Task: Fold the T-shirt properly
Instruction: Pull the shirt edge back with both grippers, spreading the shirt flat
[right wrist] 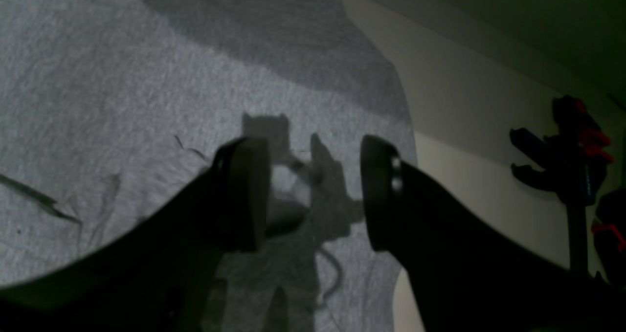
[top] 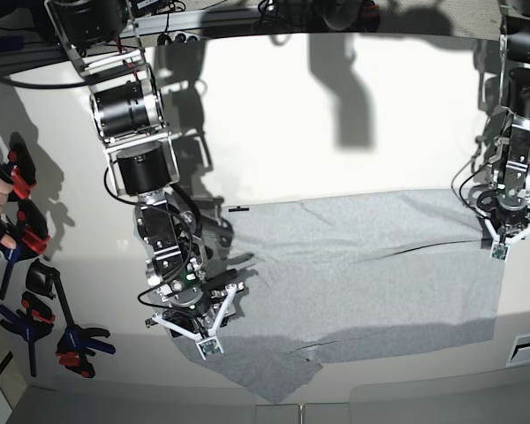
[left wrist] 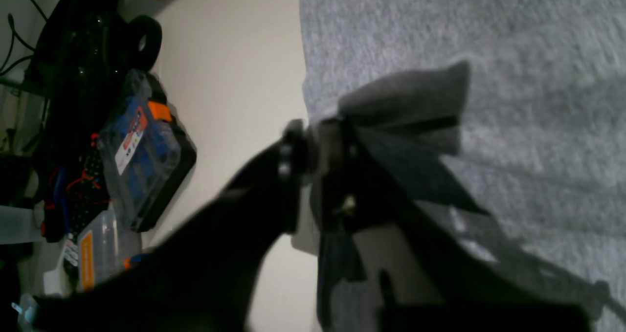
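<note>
Base view: T-shirt (top: pixel 371 274) spread flat on worktop (top: pixel 336 124). Right gripper (right wrist: pixel 313 190) jaws apart over its edge, empty. Left gripper (left wrist: pixel 323 141) jaws pinching cloth; thin bite likely slips when lifted.

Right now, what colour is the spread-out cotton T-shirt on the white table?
Light heather grey T-shirt, no pattern showing; clearest in the base view.

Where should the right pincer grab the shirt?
Take the shirt at its side edge beside the open right pincer, coming from above with one finger off the cloth. The cloth lies flat there, and only the edge gives a lip to pinch.
</note>
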